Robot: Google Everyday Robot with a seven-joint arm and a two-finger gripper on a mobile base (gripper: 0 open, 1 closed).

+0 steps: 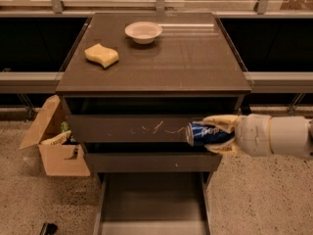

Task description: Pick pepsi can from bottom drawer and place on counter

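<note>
My gripper (215, 134) comes in from the right and is shut on the pepsi can (204, 133), a dark blue can held on its side with its silver end pointing left. It hangs in front of the scratched-front drawer (132, 129), above the open bottom drawer (151, 202), whose floor is bare. The dark brown counter (161, 55) lies above and behind the can.
A yellow sponge (101, 55) and a white bowl (143, 32) sit on the counter. An open cardboard box (56, 146) with items stands on the floor at the left. A small dark object (47, 228) lies on the floor at the bottom left.
</note>
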